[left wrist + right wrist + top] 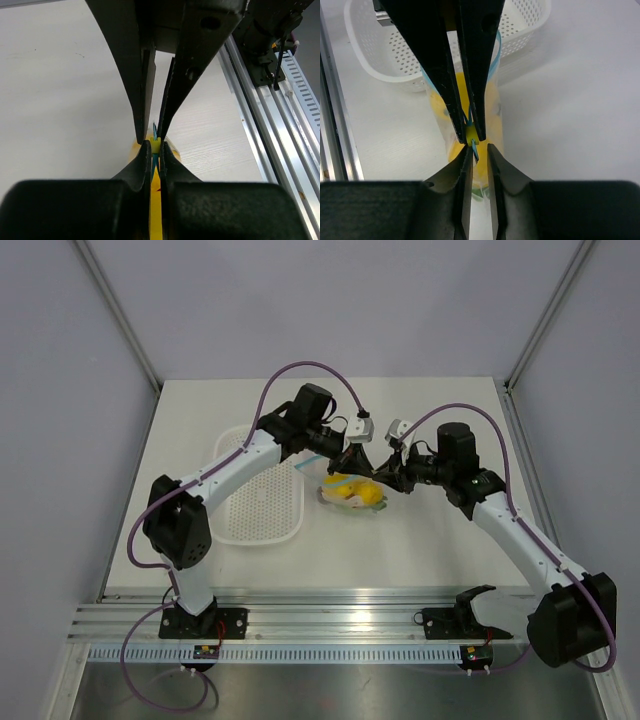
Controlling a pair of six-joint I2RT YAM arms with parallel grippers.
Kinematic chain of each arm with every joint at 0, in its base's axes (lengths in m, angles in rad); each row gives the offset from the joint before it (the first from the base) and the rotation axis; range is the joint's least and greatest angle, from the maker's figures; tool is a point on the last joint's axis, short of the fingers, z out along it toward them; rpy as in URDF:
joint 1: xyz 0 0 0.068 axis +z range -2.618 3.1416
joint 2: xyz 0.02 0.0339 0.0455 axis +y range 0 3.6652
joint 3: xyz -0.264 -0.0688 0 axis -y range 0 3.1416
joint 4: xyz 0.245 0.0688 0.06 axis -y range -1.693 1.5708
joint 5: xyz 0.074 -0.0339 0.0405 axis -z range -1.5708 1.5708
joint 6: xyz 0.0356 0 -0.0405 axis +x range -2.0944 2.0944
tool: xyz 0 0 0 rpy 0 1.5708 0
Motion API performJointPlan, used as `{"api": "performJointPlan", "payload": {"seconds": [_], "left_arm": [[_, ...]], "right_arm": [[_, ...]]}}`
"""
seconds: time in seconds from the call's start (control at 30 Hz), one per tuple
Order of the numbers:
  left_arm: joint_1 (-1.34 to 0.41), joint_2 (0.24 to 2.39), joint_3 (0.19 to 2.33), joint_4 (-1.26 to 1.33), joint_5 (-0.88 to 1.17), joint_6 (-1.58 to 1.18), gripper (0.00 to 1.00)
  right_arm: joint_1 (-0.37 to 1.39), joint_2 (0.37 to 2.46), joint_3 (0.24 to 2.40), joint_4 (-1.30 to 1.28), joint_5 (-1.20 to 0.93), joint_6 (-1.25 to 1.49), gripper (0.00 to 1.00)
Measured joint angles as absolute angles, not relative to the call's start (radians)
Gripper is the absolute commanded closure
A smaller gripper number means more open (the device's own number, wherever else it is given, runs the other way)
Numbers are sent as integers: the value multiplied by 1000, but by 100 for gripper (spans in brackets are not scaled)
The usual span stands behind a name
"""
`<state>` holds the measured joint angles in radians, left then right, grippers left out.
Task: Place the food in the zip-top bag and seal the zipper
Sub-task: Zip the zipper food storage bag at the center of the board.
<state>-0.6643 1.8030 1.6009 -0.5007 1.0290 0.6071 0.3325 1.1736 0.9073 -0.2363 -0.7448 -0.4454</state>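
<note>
The clear zip-top bag lies right of the basket, with yellow fruits and a green piece inside. My two grippers meet tip to tip just above it. My left gripper is shut on the light blue zipper at its small yellow slider, which it lifts. My right gripper is narrowly open. The zipper's end lies between its fingers, against one of them. In the top view the left gripper faces the right gripper. The dark red fruit and berries are hidden.
A white perforated basket stands left of the bag, under my left arm; it also shows in the right wrist view. An aluminium rail runs along the near table edge.
</note>
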Motion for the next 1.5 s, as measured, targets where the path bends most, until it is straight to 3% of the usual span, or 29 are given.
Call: {"api": "performJointPlan", "payload": {"seconds": [0.07, 0.17, 0.2, 0.23, 0.93, 1.5], "left_arm": [[-662, 1803, 1600, -511, 1029, 612, 100], [-660, 1803, 1600, -517, 1028, 618, 100], [-659, 1803, 1600, -517, 1029, 620, 100], [-659, 1803, 1600, -517, 1029, 621, 100], [-628, 1803, 1581, -497, 1068, 628, 100], [-453, 1697, 1374, -500, 1042, 587, 100]], "right_arm": [[332, 1161, 907, -235, -743, -443, 76], [332, 1159, 907, -234, -747, -439, 90], [333, 1159, 907, -234, -752, -435, 99], [333, 1159, 907, -234, -754, -434, 100], [341, 1047, 795, -88, -620, -379, 100], [304, 1042, 753, 39, -379, -309, 100]]}}
